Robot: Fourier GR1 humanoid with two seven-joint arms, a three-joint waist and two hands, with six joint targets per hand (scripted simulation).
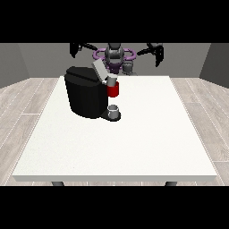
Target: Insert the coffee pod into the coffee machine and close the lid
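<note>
Nearest you is the front edge of the white counter (116, 177), a broad bare stretch of top running back from it, with two dark legs just showing beneath. Farther back, toward the far left corner of the counter, you have the black coffee machine (86, 91), a squat dark body set a little in from the left edge. Its grey lid (99, 69) stands tilted up and open at the machine's top right. Just beside the lid, on the machine's right side, you see a red section with a pale grey top (113, 87); whether the coffee pod is that pale piece you cannot tell, and no pod lies apart on the counter. Below it a small grey cup (114, 110) stands on the machine's dark base plate, facing the front edge.

Behind the far edge the robot's torso (115, 56) rises. The hand at the view's left (76, 48) is raised well above and behind the machine, touching nothing. The hand at the view's right (157, 53) hangs raised near the far right side, also holding nothing. You cannot tell how the fingers of either lie.
</note>
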